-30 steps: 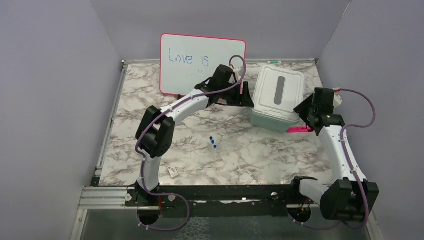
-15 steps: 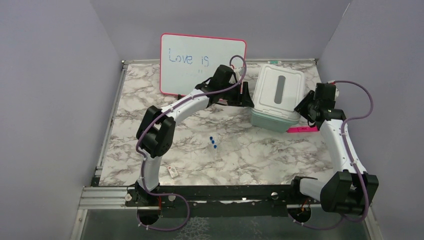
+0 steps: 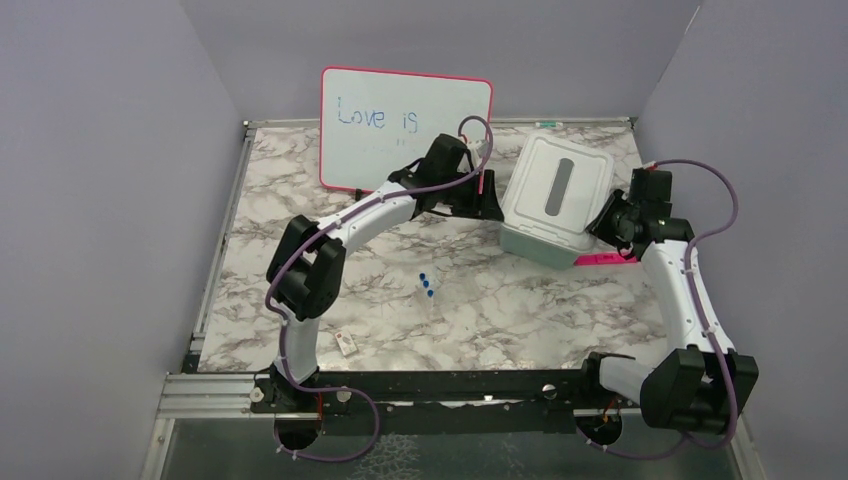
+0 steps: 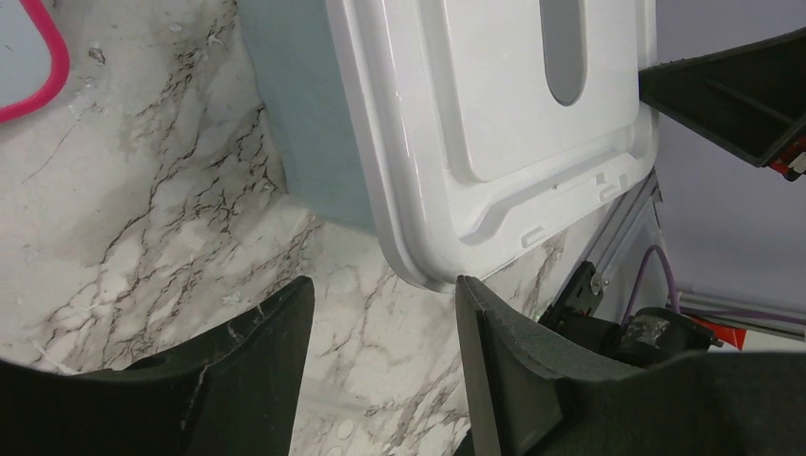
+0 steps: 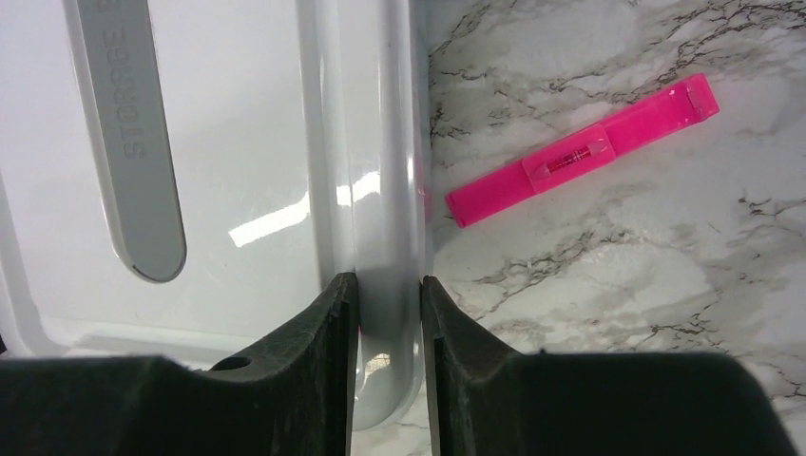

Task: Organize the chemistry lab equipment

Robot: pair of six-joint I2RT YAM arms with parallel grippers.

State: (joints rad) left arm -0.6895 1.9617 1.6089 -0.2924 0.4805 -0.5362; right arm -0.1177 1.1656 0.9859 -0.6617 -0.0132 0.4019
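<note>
A teal storage box [image 3: 532, 240] with a white lid [image 3: 555, 185] stands at the back right. My right gripper [image 3: 606, 216] is shut on the lid's right rim [image 5: 385, 190], with a finger on each side of it. The lid sits tilted on the box. My left gripper [image 3: 492, 206] is open and empty just left of the box; the wrist view shows its fingers [image 4: 257, 351] over bare marble near the lid's corner [image 4: 428, 271]. Blue-capped tubes [image 3: 427, 285] lie at mid-table. A small white item [image 3: 346, 342] lies near the front left. The other equipment is out of view.
A flat pink strip-like item lies on the marble just right of the box, and it also shows in the right wrist view [image 5: 580, 152]. The pink-framed whiteboard [image 3: 405, 125] stands at the back, behind the left arm. Purple walls enclose the table.
My right gripper has moved in to the box and shut on the lid's right rim. The lid has tilted and turned a little. The left gripper shifted slightly.
</note>
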